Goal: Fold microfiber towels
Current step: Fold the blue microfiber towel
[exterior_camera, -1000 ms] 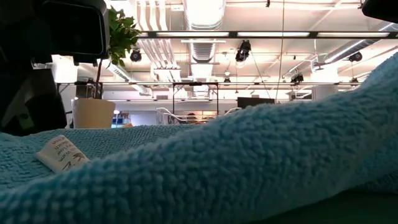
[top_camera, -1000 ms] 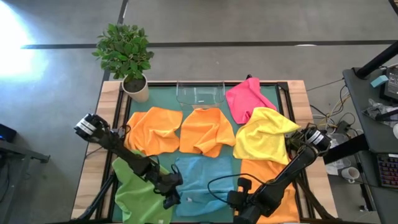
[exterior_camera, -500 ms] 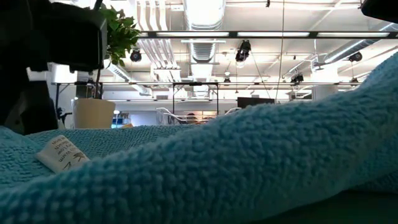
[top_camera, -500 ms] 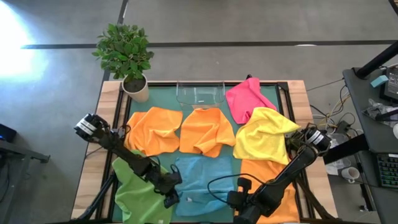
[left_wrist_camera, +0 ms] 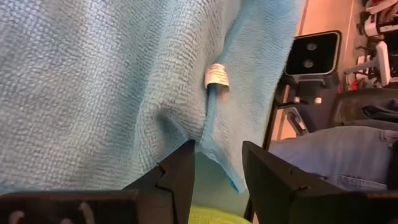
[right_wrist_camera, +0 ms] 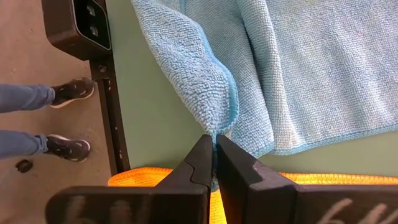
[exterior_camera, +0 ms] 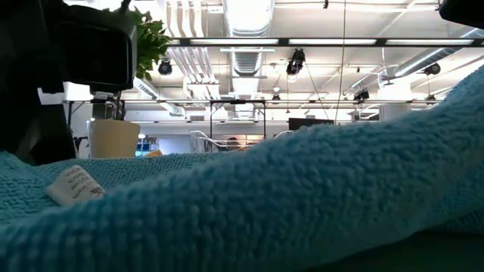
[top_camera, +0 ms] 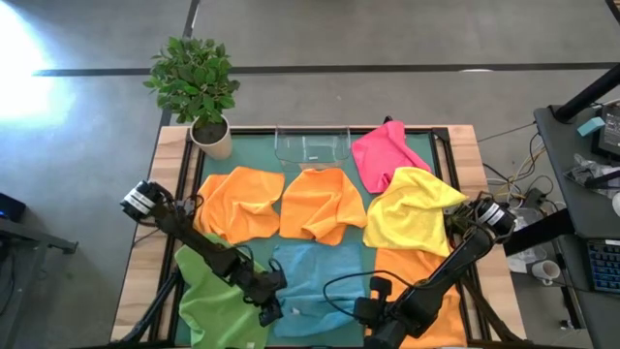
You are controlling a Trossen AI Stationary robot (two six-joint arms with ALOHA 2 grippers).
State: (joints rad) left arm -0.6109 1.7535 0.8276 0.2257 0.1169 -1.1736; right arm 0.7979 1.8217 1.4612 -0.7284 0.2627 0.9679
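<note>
— Right, where do your two grippers stand, and where is the cloth?

— Both at the near edge, six o'clock on the high view. The fuzzy light blue microfiber towel (top_camera: pixel 315 281) lies rumpled on the green table mat (top_camera: pixel 254 155), between the crumpled green fuzzy towel (top_camera: pixel 208 301) at its nine o'clock and an orange fuzzy towel (top_camera: pixel 412 267) at its three o'clock. My right gripper (right_wrist_camera: pixel 214 163) has its fingers pressed together on a pinch of the blue towel's edge; the fabric puckers up from the tips. My left gripper (left_wrist_camera: pixel 217 168) stands partly open astride the other near corner. The hem runs into the gap, but the pads (left_wrist_camera: pixel 177 177) are not closed on it.

— Anything worth noting near that corner?

— A small white care label (left_wrist_camera: pixel 216 76) sits on the hem just beyond my left fingers. Handy landmark.

— So how do you do this step well?

— My judgement: close the left on the hem itself, one layer only, not the bunched fold beside it. Then lift both corners level and together, so the cloth hangs flat before it is carried toward twelve o'clock. Uneven lift would skew the fold.

— Risks?

— Snagging the neighbouring green towel, which shows just under my left fingers. A person's legs (right_wrist_camera: pixel 25 99) stand beyond the table edge, well apart.

— The rest?

— Two more orange fuzzy towels (top_camera: pixel 242 199), a yellow one (top_camera: pixel 412 213) and a pink one (top_camera: pixel 383 150) lie unfolded farther up.
</note>
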